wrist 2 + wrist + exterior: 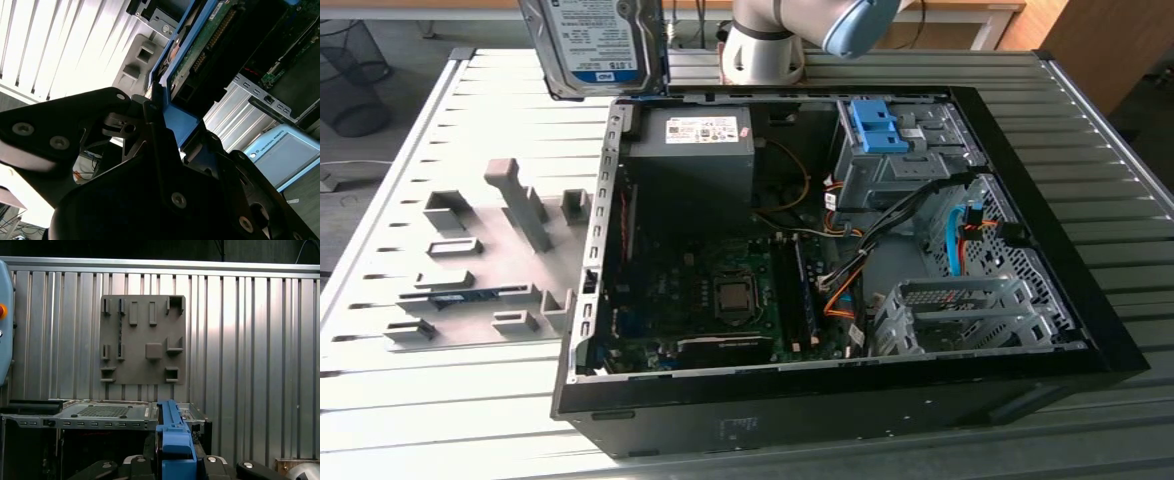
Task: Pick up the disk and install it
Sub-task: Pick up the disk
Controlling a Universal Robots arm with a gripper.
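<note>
**Item:** the disk [594, 45], a silver drive with its white-and-blue label facing my exterior view.

**Grip:** in the second wrist view its blue bracket runs between the black fingers [155, 135] of the gripper [167, 107], which are clamped tight against it.

**Position:** held aloft, nearly upright, over the far corner of the open computer case [1067, 330] at the exterior view's left, just beyond the power-supply box [694, 150].

**Arm** [781, 40]: I see it rising behind the case's far edge.

**Also logged:** grey fixture plate [467, 260] on the ribbed table [400, 410].
</note>
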